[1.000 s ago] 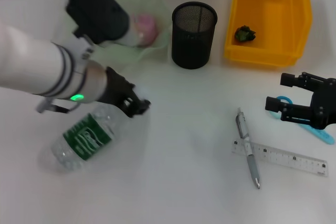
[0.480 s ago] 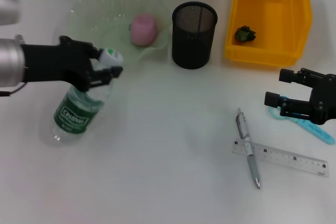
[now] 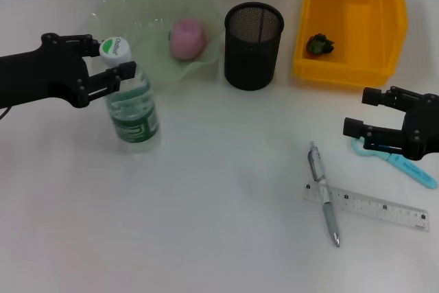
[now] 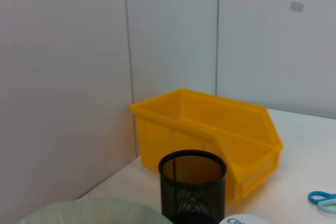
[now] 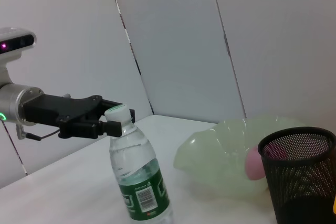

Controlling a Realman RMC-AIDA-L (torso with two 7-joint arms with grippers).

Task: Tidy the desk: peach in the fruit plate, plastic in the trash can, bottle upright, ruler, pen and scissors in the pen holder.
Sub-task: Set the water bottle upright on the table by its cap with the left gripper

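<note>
On the far left of the head view, the left gripper reaches in level over the white desk, and its black fingers pinch the neck of the water bottle just under its white cap. The bottle stands upright on the desk, green label facing forward, its base just in front of the fruit plate. The right wrist view confirms it: the bottle is vertical, with a finger on either side of the neck and the cap between the jaws.

Behind the bottle, the pale green fruit plate holds the pink peach, which rests on its right half. Just right of the plate stands the black mesh pen holder, upright. Further right sits the yellow trash can, with a dark crumpled piece of plastic lying on its floor.

In front of the pen holder and to the right, the pen lies on the desk, crossing over the left end of the clear ruler. At the far right, the right gripper hovers with its jaws spread apart, directly over the blue scissors, whose handles show beneath the fingers. It grips nothing.
</note>
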